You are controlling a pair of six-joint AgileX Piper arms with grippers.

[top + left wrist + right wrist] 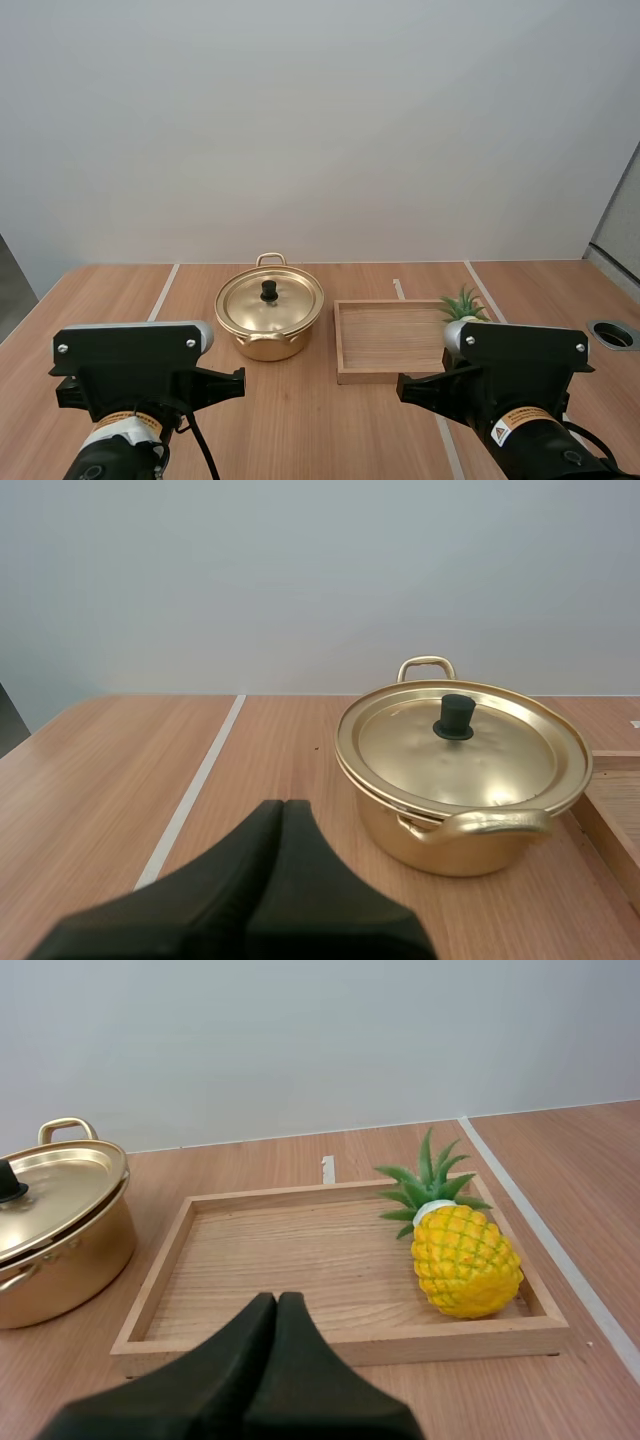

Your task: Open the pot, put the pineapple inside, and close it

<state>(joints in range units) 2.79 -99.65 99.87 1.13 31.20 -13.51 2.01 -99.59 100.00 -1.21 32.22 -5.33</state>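
Shiny gold metal pot with loop handles sits on wooden bench. Its gold lid with black knob is seated on top. Shallow rectangular wooden tray lies just beside pot, on its right. Yellow pineapple with green crown lies on its side at tray's right end, crown toward far rim. Our left claw: fingers pressed together, gripping nothing, short of pot. Our right claw: likewise pressed flat, empty, near tray's front rim.
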